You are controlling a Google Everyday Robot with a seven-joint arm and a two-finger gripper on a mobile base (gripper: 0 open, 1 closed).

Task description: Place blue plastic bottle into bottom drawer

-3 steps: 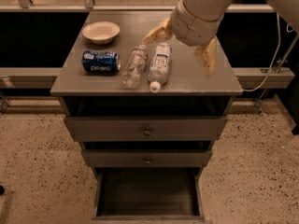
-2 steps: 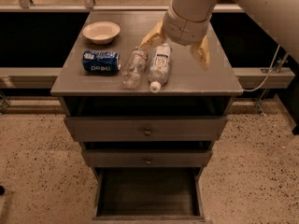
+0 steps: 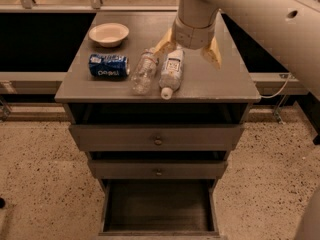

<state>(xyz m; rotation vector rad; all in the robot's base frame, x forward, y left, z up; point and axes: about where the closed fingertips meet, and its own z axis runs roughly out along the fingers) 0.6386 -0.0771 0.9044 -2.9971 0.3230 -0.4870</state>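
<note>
The blue plastic bottle (image 3: 171,72) lies on its side on the cabinet top (image 3: 220,79), white cap toward the front edge. My gripper (image 3: 187,50) hangs just behind and above the bottle's base end, fingers spread wide open and empty. One tan finger (image 3: 162,44) is to the left of the base, the other to its right. The bottom drawer (image 3: 107,206) is pulled out below, dark inside and with nothing in it.
A slimmer crinkled clear bottle (image 3: 143,72) lies right beside the blue one on its left. A blue Pepsi can (image 3: 108,65) lies further left, with a white bowl (image 3: 108,34) behind it. Two upper drawers (image 3: 157,138) are slightly ajar.
My gripper has moved left and lower, from right of the bottle to right over its base end. The objects on the top have not moved.
</note>
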